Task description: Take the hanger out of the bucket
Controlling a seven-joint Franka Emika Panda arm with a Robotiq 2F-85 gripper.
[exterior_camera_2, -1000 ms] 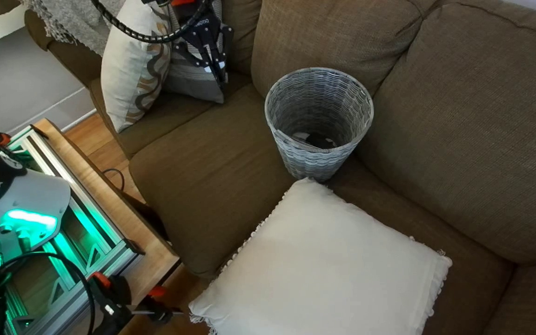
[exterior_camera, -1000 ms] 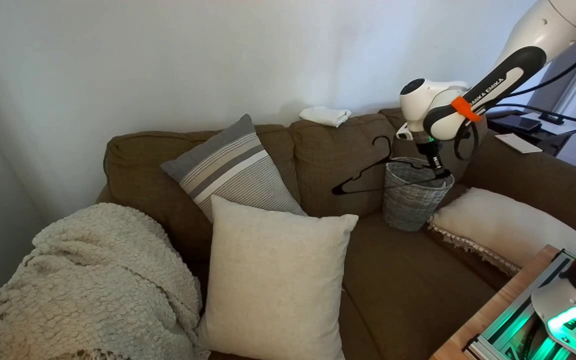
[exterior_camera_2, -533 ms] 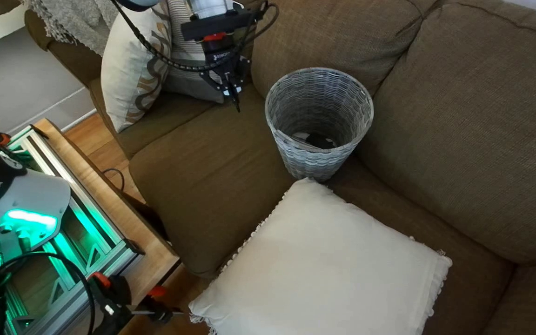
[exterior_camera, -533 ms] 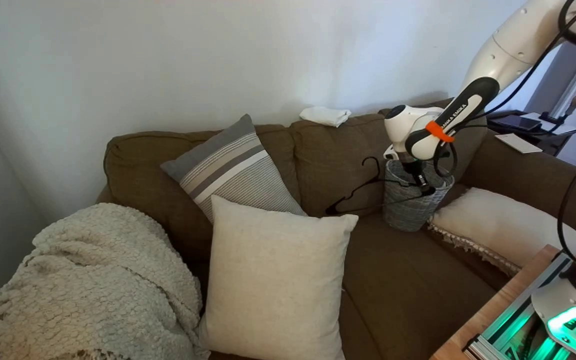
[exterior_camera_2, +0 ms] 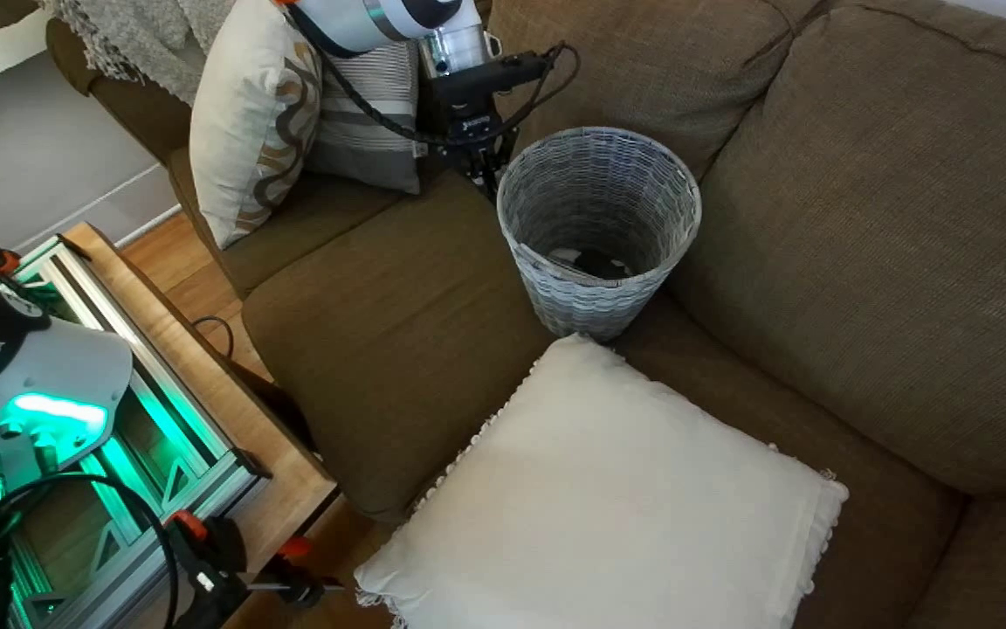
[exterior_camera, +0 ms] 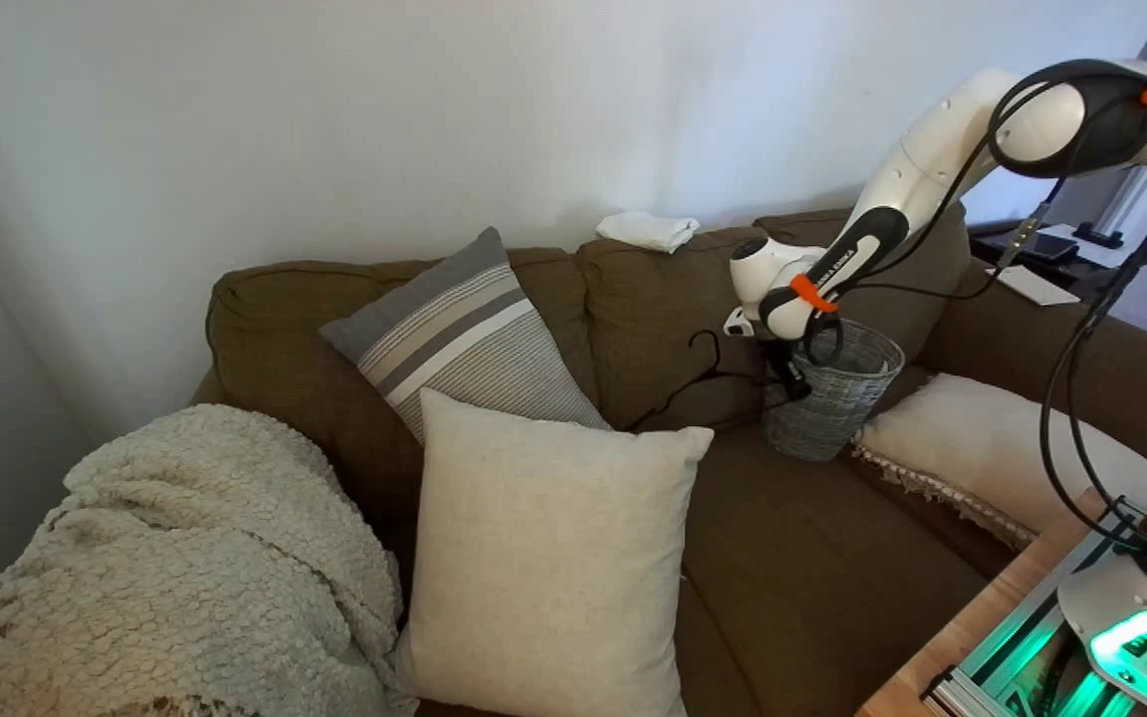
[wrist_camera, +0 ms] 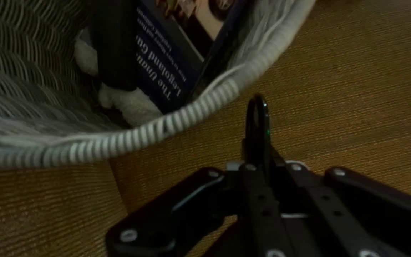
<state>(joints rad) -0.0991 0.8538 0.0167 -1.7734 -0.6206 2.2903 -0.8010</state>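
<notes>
Gripper (exterior_camera: 797, 386) clamped on one lower corner of a clothes hanger (exterior_camera: 713, 372), which is out of the grey woven bucket (exterior_camera: 830, 408) and held just beside it, over the brown sofa (exterior_camera_2: 398, 314). Judging by that, the lifting-out is done, and the step in hand looks like setting the hanger down on the sofa. The next move probably calls for a gentle lowering until the seat takes the hanger's weight, then parting the jaws and backing away without bumping the bucket's rim, which is close by in the wrist view. There the jaws are drawn together, ending in a dark, rounded tip; whether that tip is gripper or hanger is hard to tell. The hanger is thin and black, with a curved hook, sloping shoulders and a slim lower bar. In an exterior view its hook points up, and its free end reaches away from the bucket towards the top edge of a cream pillow (exterior_camera: 554, 548). Whether it touches the sofa cannot be told. Inside the bucket, the wrist view shows a book (wrist_camera: 170, 51) with a dark blue cover and a white fluffy item (wrist_camera: 134, 105).
</notes>
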